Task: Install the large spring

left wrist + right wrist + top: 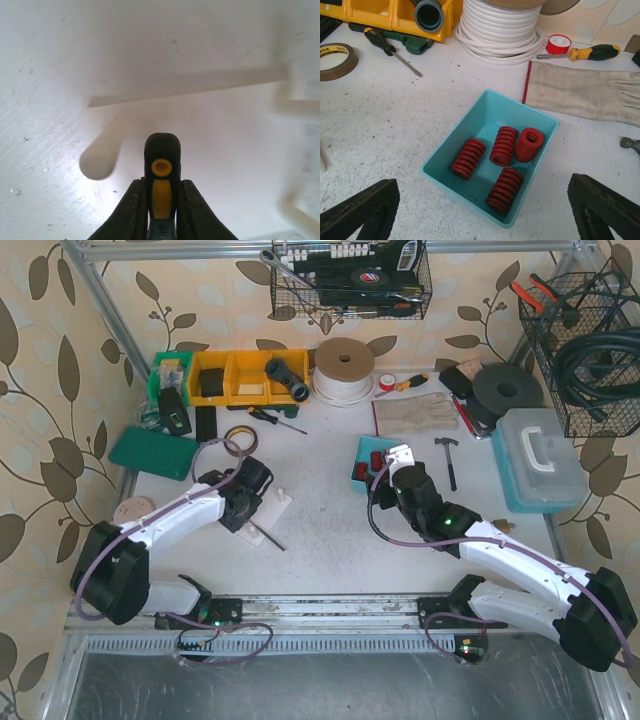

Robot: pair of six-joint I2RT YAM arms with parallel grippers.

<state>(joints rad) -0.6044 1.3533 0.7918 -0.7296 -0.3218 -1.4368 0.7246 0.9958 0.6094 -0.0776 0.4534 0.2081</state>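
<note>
At the far left I see yellow bins [232, 375], with a green mat [153, 453] nearer, by the left wall. A brown tape roll [239, 437] lies on the near side of the bins, a small screwdriver [275, 418] beside it. Right of the bins sits a white cable coil [343, 375], then a red tape roll [387, 383] and a yellow-handled screwdriver [408, 382]. A cloth glove [415, 412] lies nearer, a hammer [449, 458] nearer still. A light blue case [540, 458] sits at the right edge, a black disc [507, 390] beyond it
</note>
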